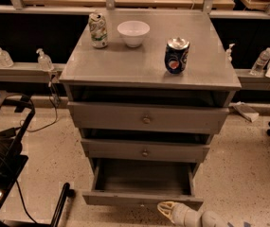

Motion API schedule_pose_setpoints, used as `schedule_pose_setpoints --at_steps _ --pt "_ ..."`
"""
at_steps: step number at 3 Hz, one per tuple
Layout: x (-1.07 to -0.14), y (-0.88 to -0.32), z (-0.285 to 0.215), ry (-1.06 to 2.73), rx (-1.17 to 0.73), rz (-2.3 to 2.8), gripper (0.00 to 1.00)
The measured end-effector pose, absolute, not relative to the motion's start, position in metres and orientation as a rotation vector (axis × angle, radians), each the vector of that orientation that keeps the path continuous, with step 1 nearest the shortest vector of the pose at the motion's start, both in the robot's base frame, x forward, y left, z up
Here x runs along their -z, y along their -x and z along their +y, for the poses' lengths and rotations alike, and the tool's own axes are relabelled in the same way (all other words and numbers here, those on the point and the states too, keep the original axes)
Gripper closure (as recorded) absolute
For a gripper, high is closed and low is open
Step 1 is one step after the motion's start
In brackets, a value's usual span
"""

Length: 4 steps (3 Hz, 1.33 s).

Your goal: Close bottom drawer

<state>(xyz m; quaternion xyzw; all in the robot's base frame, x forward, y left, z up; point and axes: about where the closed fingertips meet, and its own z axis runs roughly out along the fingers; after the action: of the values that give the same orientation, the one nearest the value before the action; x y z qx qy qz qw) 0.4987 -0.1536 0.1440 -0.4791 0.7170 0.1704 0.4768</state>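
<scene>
The bottom drawer (141, 199) is the lowest of three grey cabinet drawers. It stands pulled out, and its empty inside (144, 176) shows. Its plain front panel faces me near the bottom of the view. My gripper (166, 207) comes in from the bottom right edge. Its pale tip is at the lower edge of the drawer front, right of centre. I cannot tell whether it touches the panel. The middle drawer (145, 151) and the top drawer (146, 119) each stick out a little.
On the cabinet top (125, 65) stand a green can (98, 30), a white bowl (133, 33) and a blue can (176, 55). A black cart with cables (4, 150) is at the left. Small bottles (3, 56) line a ledge behind. The floor is speckled.
</scene>
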Motion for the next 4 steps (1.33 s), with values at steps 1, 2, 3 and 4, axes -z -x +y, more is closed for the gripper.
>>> schedule_pose_setpoints --at_steps 1,2,3,4 --pt "-0.137 -0.523 -0.150 1.140 -0.415 1.747 1.00" --pt "-0.137 -0.521 -0.150 1.140 -0.415 1.747 1.00" --pt "-0.128 -0.526 -0.154 1.072 -0.416 1.749 1.00" --pt "-0.123 -0.538 -0.156 1.031 -0.420 1.738 1.00"
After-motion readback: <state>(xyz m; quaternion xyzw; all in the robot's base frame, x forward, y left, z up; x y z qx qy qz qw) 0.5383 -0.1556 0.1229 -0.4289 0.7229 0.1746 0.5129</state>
